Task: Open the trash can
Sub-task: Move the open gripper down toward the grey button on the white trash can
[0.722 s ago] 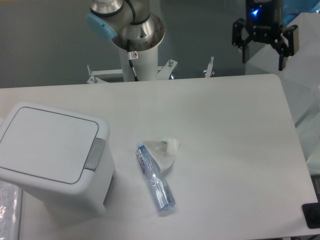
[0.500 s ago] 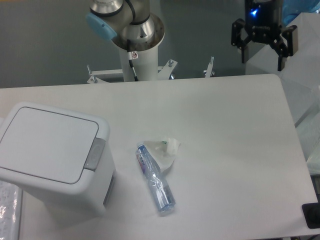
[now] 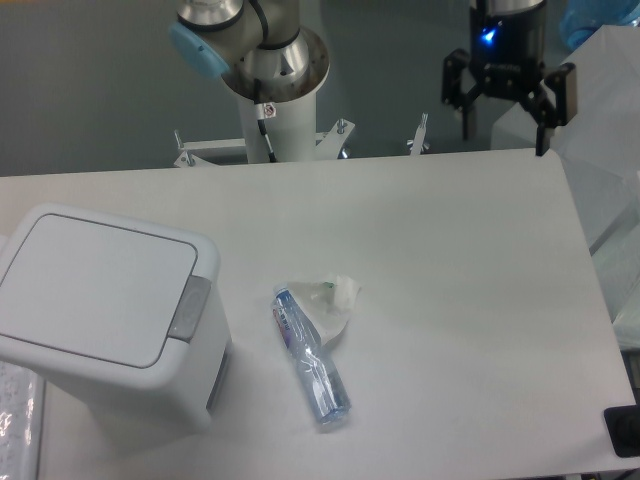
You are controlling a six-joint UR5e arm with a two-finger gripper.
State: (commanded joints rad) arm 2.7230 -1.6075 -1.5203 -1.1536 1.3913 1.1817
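Observation:
The trash can (image 3: 105, 310) is a large white boxy bin at the table's left front. Its flat square lid (image 3: 95, 287) lies shut, and the grey push-button latch (image 3: 189, 307) sits on its right edge. My gripper (image 3: 505, 132) hangs high over the table's far right edge, far from the bin. Its two black fingers (image 3: 467, 115) are spread apart and hold nothing.
A crushed clear plastic bottle (image 3: 311, 356) with a blue label lies at mid-table, beside a crumpled white wrapper (image 3: 330, 303). The arm's base column (image 3: 278, 100) stands behind the table. Translucent plastic sheeting (image 3: 605, 150) hangs at the right. A black object (image 3: 624, 431) sits at the front right corner.
The gripper has moved a little to the left, still open. The trash can, bottle and wrapper have not moved.

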